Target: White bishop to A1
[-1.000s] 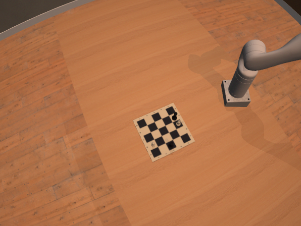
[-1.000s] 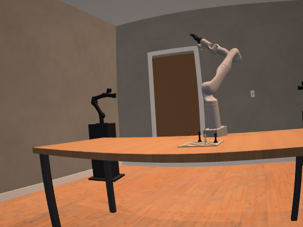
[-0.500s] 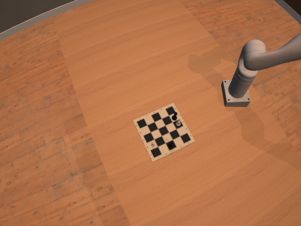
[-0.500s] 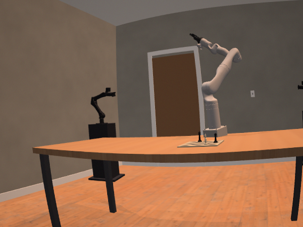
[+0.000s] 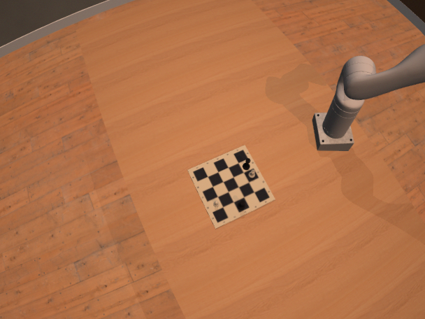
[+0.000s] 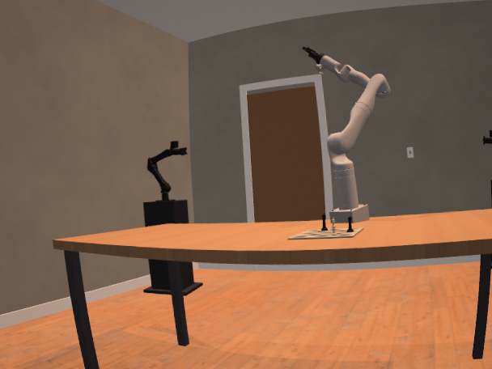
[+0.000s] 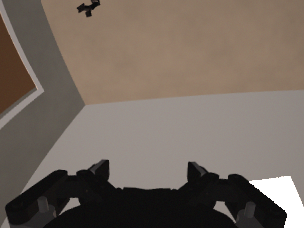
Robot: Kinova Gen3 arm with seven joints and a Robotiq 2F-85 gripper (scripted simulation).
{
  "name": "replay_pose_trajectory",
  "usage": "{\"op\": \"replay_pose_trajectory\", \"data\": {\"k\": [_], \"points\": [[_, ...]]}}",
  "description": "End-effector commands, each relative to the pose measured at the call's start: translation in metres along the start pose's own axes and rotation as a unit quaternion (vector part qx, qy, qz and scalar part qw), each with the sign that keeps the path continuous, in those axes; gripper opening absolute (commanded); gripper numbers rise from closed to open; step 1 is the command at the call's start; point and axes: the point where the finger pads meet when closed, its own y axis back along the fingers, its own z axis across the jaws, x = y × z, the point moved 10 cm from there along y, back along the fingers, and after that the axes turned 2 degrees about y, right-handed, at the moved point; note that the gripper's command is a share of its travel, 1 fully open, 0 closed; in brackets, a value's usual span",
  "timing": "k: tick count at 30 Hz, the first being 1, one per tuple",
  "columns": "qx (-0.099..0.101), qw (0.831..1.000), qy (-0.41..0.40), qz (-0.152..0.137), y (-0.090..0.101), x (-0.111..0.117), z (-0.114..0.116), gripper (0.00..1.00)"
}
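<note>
Exterior: end effector (open, empty) high above chessboard.

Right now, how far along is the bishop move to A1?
Nothing looks done yet. The gripper is open and empty, raised high above the table, far from the chessboard. Two black pieces and two pale pieces stand on the board; the views are too small to tell which pale piece is the bishop or to read the square labels. Left: descend, grasp the white bishop, set it upright on A1.
</note>
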Motion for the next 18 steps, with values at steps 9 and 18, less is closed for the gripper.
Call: {"op": "replay_pose_trajectory", "data": {"k": [9, 18], "points": [[-0.077, 0.997, 0.015, 0.018, -0.034, -0.013, 0.105, 1.00], [-0.164, 0.985, 0.021, 0.054, -0.059, -0.008, 0.223, 1.00]]}}
